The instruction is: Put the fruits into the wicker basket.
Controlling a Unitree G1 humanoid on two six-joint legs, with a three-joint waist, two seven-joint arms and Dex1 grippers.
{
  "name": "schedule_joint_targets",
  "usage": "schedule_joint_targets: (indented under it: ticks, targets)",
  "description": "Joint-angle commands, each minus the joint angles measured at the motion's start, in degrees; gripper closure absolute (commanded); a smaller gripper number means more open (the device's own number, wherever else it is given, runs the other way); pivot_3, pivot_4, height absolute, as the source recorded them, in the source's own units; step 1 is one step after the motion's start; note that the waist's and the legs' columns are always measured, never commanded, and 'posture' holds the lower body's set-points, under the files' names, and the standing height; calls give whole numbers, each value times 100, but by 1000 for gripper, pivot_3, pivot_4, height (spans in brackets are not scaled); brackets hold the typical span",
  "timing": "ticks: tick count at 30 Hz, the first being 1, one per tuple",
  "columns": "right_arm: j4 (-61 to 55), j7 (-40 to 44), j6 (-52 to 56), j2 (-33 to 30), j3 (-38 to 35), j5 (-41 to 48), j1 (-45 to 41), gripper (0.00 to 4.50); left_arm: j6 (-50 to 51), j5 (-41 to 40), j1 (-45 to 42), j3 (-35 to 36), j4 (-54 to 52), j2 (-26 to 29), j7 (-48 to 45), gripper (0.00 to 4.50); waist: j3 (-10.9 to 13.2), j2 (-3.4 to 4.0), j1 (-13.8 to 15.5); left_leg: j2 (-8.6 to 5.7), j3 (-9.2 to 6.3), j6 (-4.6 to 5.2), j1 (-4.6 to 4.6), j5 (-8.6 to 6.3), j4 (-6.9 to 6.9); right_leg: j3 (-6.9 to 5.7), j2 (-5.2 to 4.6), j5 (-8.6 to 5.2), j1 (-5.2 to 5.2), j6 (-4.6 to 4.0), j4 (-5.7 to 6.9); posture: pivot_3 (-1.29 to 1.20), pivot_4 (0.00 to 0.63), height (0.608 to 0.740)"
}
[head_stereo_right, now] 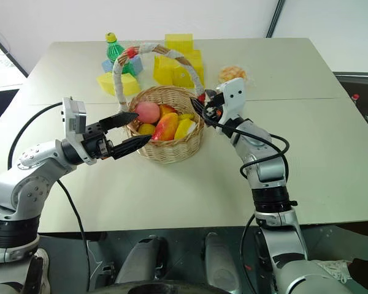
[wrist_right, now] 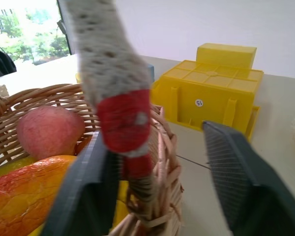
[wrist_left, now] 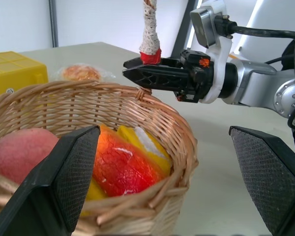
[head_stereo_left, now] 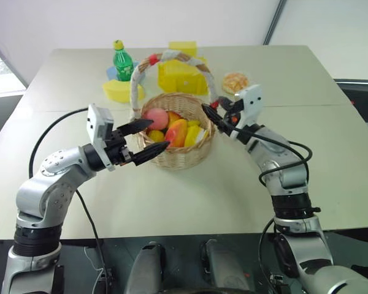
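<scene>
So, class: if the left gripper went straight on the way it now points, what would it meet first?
Most likely the wicker basket. The open left gripper points at the basket's near wall, close under the rim, and nothing seems to lie between them, though depth is hard to judge.

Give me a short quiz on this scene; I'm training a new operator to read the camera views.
1. True or false: the peach lies on the table, outside the wicker basket.
2. What stands on the table beyond the basket? A) a green bottle B) a mug C) a book
3. Fill in: the left gripper has its fingers ____.
Key: 1 false, the peach sits in the basket beside the mango; 2 A; 3 open.
</scene>
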Motion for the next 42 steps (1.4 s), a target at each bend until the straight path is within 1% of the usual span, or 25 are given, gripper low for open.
schedule_joint_targets:
  ticks: [1, 2, 7, 10, 12, 15, 17, 20, 23, 25, 26, 29, 30, 32, 36, 38, 40, 42]
  targets:
    - [-369, 63, -133, -30, -125, 72, -53, 4308, -68, -80, 6, 26, -279, -23, 15, 0, 0, 0, -2, 0, 0, 0, 0, 0, 0, 0, 0, 0, 0, 0, 0, 0, 150, 740]
    - [-423, 44, -161, -63, -159, 52, -29, 4462, -74, -76, 0, 6, -270, -34, 4, 0, 0, 0, -4, 0, 0, 0, 0, 0, 0, -1, 2, 0, 0, 0, 0, 0, 150, 740]
    - [-772, -283, -157, -397, -652, -15, 153, 4462, -131, -41, -132, -90, -149, -107, -70, 0, 0, 0, 18, -2, 0, 0, -1, 0, 0, -1, 2, 0, 0, 0, 0, 0, 150, 740]
    - [-776, -616, -216, -843, -1154, -230, 342, 4462, -166, 5, -241, -168, -36, -157, -150, 0, 0, 0, 35, -5, -1, 0, -4, 0, 1, -1, -4, 0, 0, 0, -2, 0, 150, 740]
    - [-566, -857, -290, -1167, -1564, -376, 463, 4462, -192, 41, -312, -218, 45, -195, -206, 0, 0, 0, 46, -10, 0, 0, -6, 0, 2, -2, -5, 0, 0, 0, -3, 0, 150, 740]
    - [151, -1252, -617, -1615, -2119, -640, 563, 4462, -240, 96, -416, -316, 176, -255, -306, 0, 0, 0, 22, -16, 6, 0, -6, 0, 1, -1, -3, 0, 0, 0, -5, 0, 150, 740]
    - [611, -1362, -906, -1810, -2252, -784, 566, 4462, -280, 132, -473, -374, 250, -289, -355, 0, 0, 0, -14, -16, 11, 0, -5, 0, 2, -1, 1, 0, 0, 0, -5, 0, 150, 740]
    - [1243, -1418, -1243, -1926, -2354, -847, 477, 4462, -319, 178, -571, -426, 347, -347, -368, 0, -1, 4, -63, -5, 17, 1, 6, 0, 1, 9, 13, 0, 0, 0, -1, 0, 150, 740]
    - [1536, -1367, -1350, -1940, -2410, -762, 456, 4462, -346, 199, -578, -436, 365, -367, -364, 0, -4, 10, -111, -4, 19, 0, 9, 2, 0, 12, 16, 0, 1, 0, 5, 0, 150, 740]
    - [1523, -1365, -1360, -1939, -2426, -716, 493, 3481, -350, 204, -560, -424, 351, -369, -347, 0, -4, 10, -120, -4, 18, 0, 9, 2, 1, 12, 15, 0, 1, 0, 9, 0, 150, 740]
    - [1458, -1392, -1348, -1933, -2446, -706, 529, 3153, -350, 208, -550, -414, 345, -371, -341, 0, -4, 10, -119, -4, 17, -1, 9, 2, 1, 12, 15, 0, 1, 0, 9, 0, 150, 740]
    - [1216, -1468, -1302, -1946, -2510, -707, 651, 1600, -339, 216, -532, -389, 345, -356, -329, 0, -4, 10, -114, -4, 14, -1, 7, 2, 1, 12, 12, 0, 1, 0, 9, 0, 150, 740]
    - [981, -1481, -1259, -1970, -2584, -681, 777, 1202, -347, 231, -533, -376, 381, -340, -336, 0, -4, 10, -112, -4, 14, -1, 7, 2, 1, 12, 11, 0, 1, 0, 9, 0, 150, 740]
    - [607, -1468, -1194, -2017, -2693, -620, 990, 1202, -366, 256, -537, -351, 443, -313, -353, 0, -4, 10, -100, -4, 9, -1, 6, 2, 1, 12, 10, 0, 1, 0, 9, 0, 150, 740]
    - [-670, -675, -853, -2309, -2944, -103, 1895, 1202, -585, 488, -510, -150, 743, -87, -406, 0, -4, 12, -6, -5, 9, 0, 5, 2, 1, 12, 8, 0, 1, 1, 7, 0, 150, 740]
    - [-1140, -156, -688, -2460, -2845, 168, 2312, 1202, -682, 593, -498, -19, 903, 10, -329, 0, -4, 13, -12, -4, 10, 0, 6, 2, 1, 12, 11, 0, 1, 1, 5, 0, 150, 740]
    - [-1623, 444, -540, -2604, -2570, 418, 2740, 1202, -786, 841, -436, 103, 1070, 165, -175, 0, -4, 12, -17, -3, 10, 0, 11, 2, 2, 12, 13, 0, 5, 1, 5, 0, 150, 740]
    - [-1955, 829, -424, -2633, -2285, 628, 2949, 1202, -893, 1020, -352, 221, 1184, 243, -18, 0, -4, 12, -35, 0, 10, 1, 17, 2, 1, 12, 16, 0, 10, 1, 5, 0, 150, 740]
